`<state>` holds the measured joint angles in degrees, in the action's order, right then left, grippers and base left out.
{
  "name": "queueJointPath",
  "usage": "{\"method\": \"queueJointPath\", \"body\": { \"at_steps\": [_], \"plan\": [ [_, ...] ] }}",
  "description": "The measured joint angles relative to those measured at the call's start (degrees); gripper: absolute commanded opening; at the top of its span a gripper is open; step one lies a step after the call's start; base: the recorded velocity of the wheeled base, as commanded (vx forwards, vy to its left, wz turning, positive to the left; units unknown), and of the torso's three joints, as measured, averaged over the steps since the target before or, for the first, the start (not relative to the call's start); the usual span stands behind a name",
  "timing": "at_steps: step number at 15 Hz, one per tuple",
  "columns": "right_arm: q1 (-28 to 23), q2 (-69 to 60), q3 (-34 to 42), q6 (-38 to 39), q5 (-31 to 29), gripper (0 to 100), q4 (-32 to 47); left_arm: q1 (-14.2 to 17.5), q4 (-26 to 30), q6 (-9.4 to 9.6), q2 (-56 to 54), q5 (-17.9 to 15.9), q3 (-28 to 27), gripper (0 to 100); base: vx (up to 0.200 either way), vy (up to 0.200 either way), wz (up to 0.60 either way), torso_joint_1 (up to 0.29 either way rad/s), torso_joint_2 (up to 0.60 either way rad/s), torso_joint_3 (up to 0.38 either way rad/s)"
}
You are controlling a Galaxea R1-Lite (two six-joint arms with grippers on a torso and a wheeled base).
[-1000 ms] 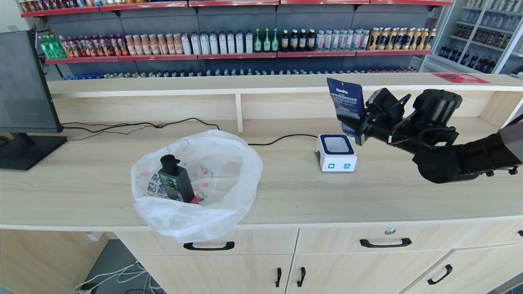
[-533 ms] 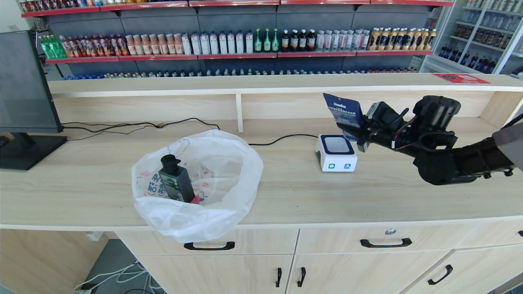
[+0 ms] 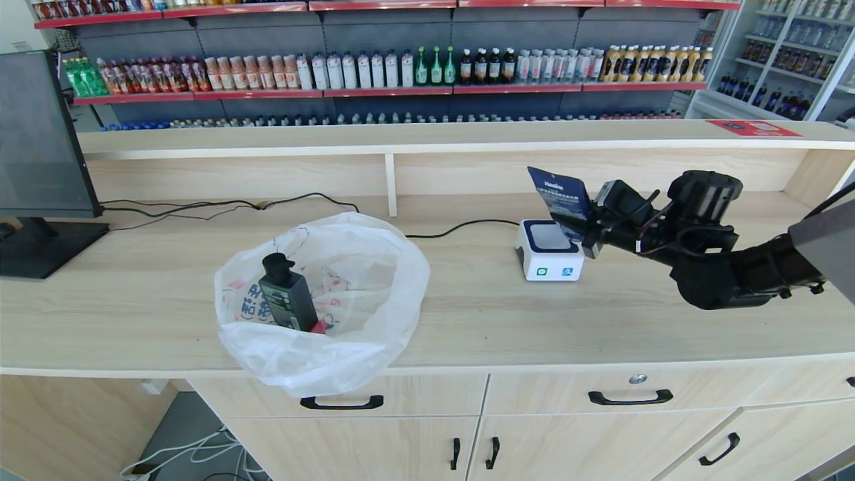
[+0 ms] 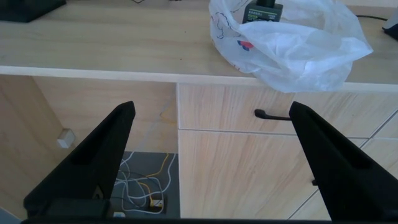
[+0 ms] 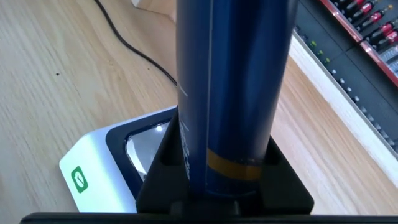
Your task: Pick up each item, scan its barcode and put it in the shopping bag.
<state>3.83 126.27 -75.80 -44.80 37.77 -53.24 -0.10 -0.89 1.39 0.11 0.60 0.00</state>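
My right gripper [image 3: 582,227] is shut on a dark blue flat package [image 3: 560,199], held upright and tilted just above the right side of the white barcode scanner [image 3: 548,250]. From the right wrist, the blue package [image 5: 233,87] stands between the fingers over the scanner [image 5: 118,163] window. The white plastic shopping bag [image 3: 334,294] sits open on the counter's left half with a dark bottle [image 3: 287,294] leaning inside. My left gripper [image 4: 211,168] hangs open below counter level, facing the cabinet front; the bag [image 4: 292,43] shows above it.
A monitor [image 3: 40,153] stands at the counter's far left, with cables [image 3: 220,204] running along the back. A raised wooden ledge [image 3: 427,143] borders the counter behind. Drawers and cabinet doors [image 3: 601,421] lie below. Bare counter [image 3: 481,314] separates bag and scanner.
My right gripper has lowered the blue package toward the scanner and tilted it slightly. The bag, bottle and scanner have stayed put.
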Motion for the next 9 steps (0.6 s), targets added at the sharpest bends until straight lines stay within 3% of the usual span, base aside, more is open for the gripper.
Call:
{"method": "queueJointPath", "body": {
  "at_steps": [9],
  "plan": [
    [-0.15, 0.68, -0.20, 1.43, -0.51, 0, -0.44, 0.00, 0.07, -0.16, 0.00, 0.00, 0.00, 100, 0.000, 0.000, 0.00, 0.000, 0.00, 0.000]
  ]
}}
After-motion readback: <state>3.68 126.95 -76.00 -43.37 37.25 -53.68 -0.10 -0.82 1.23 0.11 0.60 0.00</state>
